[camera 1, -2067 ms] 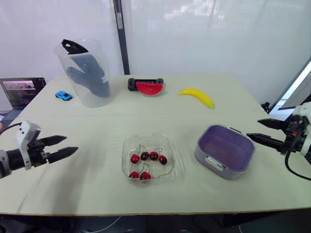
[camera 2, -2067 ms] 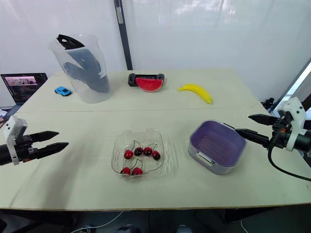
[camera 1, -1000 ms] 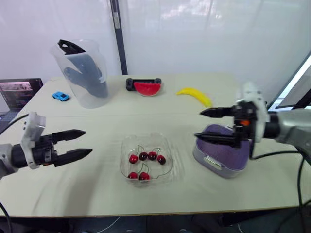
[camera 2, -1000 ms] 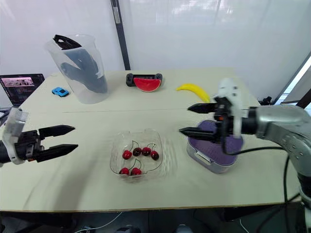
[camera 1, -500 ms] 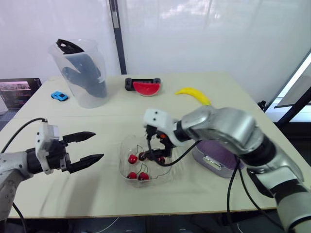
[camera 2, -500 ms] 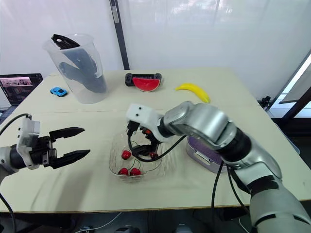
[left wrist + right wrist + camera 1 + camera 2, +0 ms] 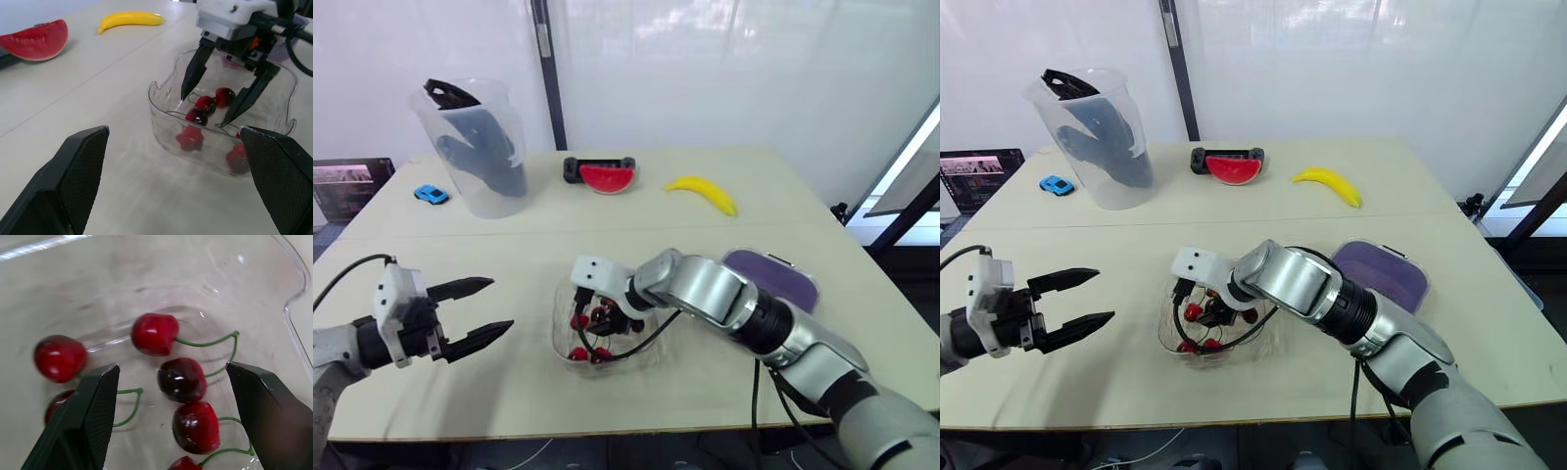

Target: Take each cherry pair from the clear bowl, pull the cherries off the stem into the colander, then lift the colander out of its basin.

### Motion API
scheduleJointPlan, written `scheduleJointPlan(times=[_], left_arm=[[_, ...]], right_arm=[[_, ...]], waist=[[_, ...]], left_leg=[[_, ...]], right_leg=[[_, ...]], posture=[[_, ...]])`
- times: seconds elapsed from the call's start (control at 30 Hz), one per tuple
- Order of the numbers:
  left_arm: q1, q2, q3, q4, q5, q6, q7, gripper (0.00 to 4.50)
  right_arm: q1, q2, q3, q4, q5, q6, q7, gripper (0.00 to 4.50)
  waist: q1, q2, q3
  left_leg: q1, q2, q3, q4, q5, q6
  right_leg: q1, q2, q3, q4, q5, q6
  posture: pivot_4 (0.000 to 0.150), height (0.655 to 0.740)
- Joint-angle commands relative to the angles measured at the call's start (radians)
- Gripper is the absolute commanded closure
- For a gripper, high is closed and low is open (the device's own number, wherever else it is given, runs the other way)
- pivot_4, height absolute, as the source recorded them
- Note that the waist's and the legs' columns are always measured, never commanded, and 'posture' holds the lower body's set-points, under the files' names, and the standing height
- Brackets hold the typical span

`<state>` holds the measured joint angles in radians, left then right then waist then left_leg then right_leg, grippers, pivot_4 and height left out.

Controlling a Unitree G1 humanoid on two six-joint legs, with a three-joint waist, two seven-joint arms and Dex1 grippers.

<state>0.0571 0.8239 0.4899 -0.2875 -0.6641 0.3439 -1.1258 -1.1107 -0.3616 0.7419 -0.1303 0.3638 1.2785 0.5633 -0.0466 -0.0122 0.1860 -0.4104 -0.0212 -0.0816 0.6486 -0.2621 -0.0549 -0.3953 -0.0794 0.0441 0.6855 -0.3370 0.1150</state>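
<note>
Logging hazards for the first pick, as I read them from my station.

1. Right fingers (image 7: pixel 194 71): spread wide, holding nothing, tips down inside the clear bowl (image 7: pixel 164 122). A dark cherry (image 7: pixel 182 379) lies between the tips, a bright red cherry (image 7: pixel 155 334) just beyond it, and more cherries nearer the wrist.
Risk: I close on the round fruit instead of a stem (image 7: pixel 215 340). The cherry would likely squirt sideways or get squashed.

2. Stems: thin, green and curved, and they lie near one another between the tips.
Risk: one pinch catches two pairs, and the extra pair drops on the tabletop (image 7: pixel 509 245) during the carry.

3. Bowl: light-looking, with nothing bracing it.
Risk: a tip pressing the wall or floor slides or tips it and scatters the fruit.

4. Left fingers (image 7: pixel 460 287): open, empty, hovering well apart from the bowl on the side away from the right arm.
Risk: I judge them too far off to steady the bowl or take the second cherry promptly.

5. Colander (image 7: pixel 1391 277): purple, well to the right of the right fingers and partly hidden by that arm.
Risk: the forearm clips it on the swing back.
</note>
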Motion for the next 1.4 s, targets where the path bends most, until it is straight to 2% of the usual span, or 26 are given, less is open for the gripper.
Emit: scheduleJointPlan(times=[0.03, 0.2, 0.3, 0.33, 0.7, 0.77, 1.03, 1.1, 1.2, 1.3, 1.4], left_arm=[[-0.006, 0.017, 0.023, -0.025, -0.007, -0.01, 0.008, 0.0], [-0.012, 0.021, 0.013, -0.027, -0.009, -0.002, 0.013, 0.0], [-0.022, 0.023, 0.003, -0.025, -0.007, 0.003, 0.019, 0.0], [-0.024, 0.023, 0.001, -0.025, -0.007, 0.005, 0.02, 0.0], [-0.064, 0.024, -0.021, -0.013, 0.002, 0.02, 0.025, 0.0], [-0.077, 0.024, -0.031, -0.006, 0.004, 0.02, 0.026, 0.0], [-0.122, 0.017, -0.039, 0.014, -0.032, 0.069, 0.042, 0.0], [-0.149, 0.011, -0.031, 0.021, -0.078, 0.122, 0.065, 0.0], [-0.223, -0.017, -0.006, 0.028, -0.226, 0.261, 0.148, 0.0], [-0.311, -0.043, 0.003, 0.046, -0.34, 0.386, 0.287, 0.0], [-0.397, -0.067, -0.015, 0.059, -0.348, 0.432, 0.414, 0.0]], right_arm=[[0.007, 0.032, -0.014, 0.023, -0.043, -0.02, -0.011, 0.86], [0.027, 0.055, -0.018, 0.048, -0.073, -0.011, -0.009, 0.86], [0.035, 0.065, -0.02, 0.053, -0.084, -0.004, -0.006, 1.68], [0.036, 0.065, -0.017, 0.052, -0.088, -0.002, -0.005, 2.14], [0.05, 0.072, -0.021, 0.045, -0.117, 0.003, -0.004, 2.14], [0.052, 0.07, -0.016, 0.041, -0.123, -0.001, -0.001, 2.63], [0.047, 0.023, -0.055, -0.088, -0.095, -0.015, 0.058, 2.63], [0.044, -0.032, -0.049, -0.143, -0.121, -0.108, 0.094, 2.63], [0.048, -0.134, -0.052, -0.225, -0.216, -0.38, 0.132, 2.63], [0.057, -0.224, -0.038, -0.261, -0.403, -0.703, 0.092, 2.63], [0.073, -0.236, -0.067, -0.227, -0.538, -0.875, 0.021, 2.63]], waist=[[0.0, 0.0, 0.0], [0.001, 0.0, 0.0], [0.001, 0.0, 0.0], [0.0, 0.0, 0.0], [0.001, 0.0, 0.0], [0.0, 0.0, 0.0], [0.001, 0.0, 0.0], [0.002, 0.0, 0.0], [0.004, 0.0, 0.0], [0.002, -0.001, 0.0], [-0.001, -0.002, 0.0]], left_leg=[[0.0, 0.0, 0.0, 0.0, 0.0, 0.0], [0.0, 0.0, 0.0, 0.0, 0.0, 0.0], [0.0, 0.0, 0.0, 0.0, 0.0, 0.0], [0.0, 0.0, 0.0, 0.0, 0.0, 0.0], [0.0, 0.0, 0.0, 0.0, 0.0, 0.0], [0.0, 0.0, 0.0, 0.0, 0.0, 0.0], [0.0, 0.0, 0.0, 0.0, 0.0, 0.0], [0.0, 0.0, 0.0, 0.0, 0.0, 0.0], [0.0, -0.001, -0.001, 0.0, 0.0, 0.0], [0.0, -0.001, -0.001, 0.001, 0.0, 0.0], [0.0, 0.0, -0.001, 0.0, 0.0, 0.0]], right_leg=[[0.0, 0.0, 0.0, 0.0, 0.0, 0.0], [0.0, 0.0, 0.0, 0.0, 0.0, 0.0], [0.0, 0.0, 0.0, 0.0, 0.0, 0.0], [0.0, 0.0, 0.0, 0.0, 0.0, 0.0], [0.0, 0.0, 0.0, 0.0, 0.0, 0.0], [0.0, 0.0, 0.0, 0.0, 0.0, 0.0], [0.0, 0.0, 0.0, 0.0, 0.0, 0.0], [0.0, 0.0, 0.0, 0.0, 0.0, 0.0], [0.001, 0.0, -0.001, -0.001, 0.0, 0.0], [0.001, -0.001, -0.001, -0.001, 0.0, 0.0], [0.001, 0.001, -0.001, 0.0, 0.0, 0.0]], posture=[[0.15, 0.74], [0.15, 0.74], [0.15, 0.74], [0.15, 0.74], [0.15, 0.74], [0.15, 0.74], [0.15, 0.74], [0.15, 0.74], [0.15, 0.74], [0.15, 0.74], [0.15, 0.74]])
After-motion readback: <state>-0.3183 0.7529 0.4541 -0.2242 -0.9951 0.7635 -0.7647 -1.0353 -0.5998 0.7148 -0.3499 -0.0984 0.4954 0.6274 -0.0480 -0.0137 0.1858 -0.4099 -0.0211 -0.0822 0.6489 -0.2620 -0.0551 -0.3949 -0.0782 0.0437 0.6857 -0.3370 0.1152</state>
